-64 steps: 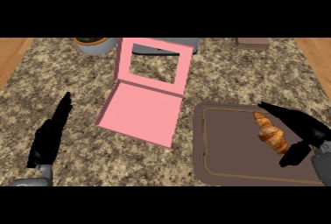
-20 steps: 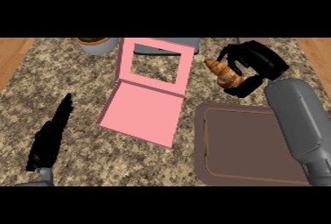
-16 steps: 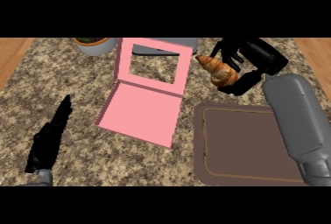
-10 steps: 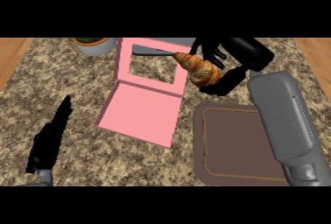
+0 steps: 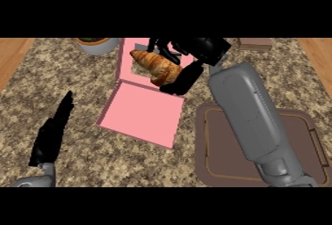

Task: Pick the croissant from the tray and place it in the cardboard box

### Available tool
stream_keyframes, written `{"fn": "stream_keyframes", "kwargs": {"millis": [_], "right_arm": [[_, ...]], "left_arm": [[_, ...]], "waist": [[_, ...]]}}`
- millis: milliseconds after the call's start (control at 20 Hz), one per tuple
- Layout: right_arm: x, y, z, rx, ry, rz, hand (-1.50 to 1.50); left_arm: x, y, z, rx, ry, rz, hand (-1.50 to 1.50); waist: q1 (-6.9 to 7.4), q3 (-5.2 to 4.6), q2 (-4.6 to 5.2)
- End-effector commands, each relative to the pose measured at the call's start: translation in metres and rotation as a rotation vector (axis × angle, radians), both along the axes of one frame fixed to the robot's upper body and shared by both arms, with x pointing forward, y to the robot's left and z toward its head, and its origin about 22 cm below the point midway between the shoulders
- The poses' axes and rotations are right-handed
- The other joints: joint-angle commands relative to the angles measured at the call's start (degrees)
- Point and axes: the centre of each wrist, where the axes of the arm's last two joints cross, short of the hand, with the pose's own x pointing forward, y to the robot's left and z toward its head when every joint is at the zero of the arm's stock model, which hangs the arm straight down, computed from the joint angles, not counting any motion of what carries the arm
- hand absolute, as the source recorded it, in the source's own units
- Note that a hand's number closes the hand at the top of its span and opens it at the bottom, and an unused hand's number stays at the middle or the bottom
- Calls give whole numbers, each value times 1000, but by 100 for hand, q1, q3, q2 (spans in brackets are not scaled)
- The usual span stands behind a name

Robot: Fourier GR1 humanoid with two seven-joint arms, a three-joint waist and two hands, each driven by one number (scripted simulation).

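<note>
The golden-brown croissant [image 5: 156, 67] is held in the air by my right hand [image 5: 194, 55], whose fingers and thumb curl round it. It hangs over the upper part of the pink cardboard box [image 5: 142, 115], in front of the box's raised lid. The box lies open on the counter, its flat pink bottom showing below the hand. The brown tray [image 5: 295, 145] sits at the lower right, partly hidden by my grey right forearm, with nothing showing on it. My left hand [image 5: 52, 134] rests open at the lower left, fingers straight.
A grey pot [image 5: 97, 44] stands at the back left, next to the box's lid. A small brown object [image 5: 255, 43] sits at the back right. Wooden floor borders the speckled counter on both sides.
My right hand lifted the croissant off the tray and carried it up and left, until it hangs over the pink box. The left hand has stayed still.
</note>
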Motion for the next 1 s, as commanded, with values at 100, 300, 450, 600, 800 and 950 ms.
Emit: {"fn": "stream_keyframes", "kwargs": {"millis": [100, 300, 450, 600, 800, 950], "right_arm": [[-9, 52, -24, -79, 34, -22, 150], [-4, 71, -43, -140, 62, -28, 150], [-2, 79, -56, -202, 77, -52, 150], [-7, 90, -62, -191, 142, -113, 150], [1, 81, -91, -203, 160, -125, -150], [-5, 83, -100, -141, 200, -114, -150]], "left_arm": [[0, -21, 3, -9, 1, -32, 0], [0, -4, 0, -21, 17, -19, 0], [-14, -13, 9, 5, -8, -39, 0], [-5, -22, 2, -11, 2, -65, 0], [7, -17, 10, 7, -17, -63, 0], [14, -19, 15, -9, -26, -63, 0]], "waist": [[101, 1, 9], [161, -2, 31], [239, 0, 32], [275, -4, 45], [346, -4, 86], [372, -4, 98]]}}
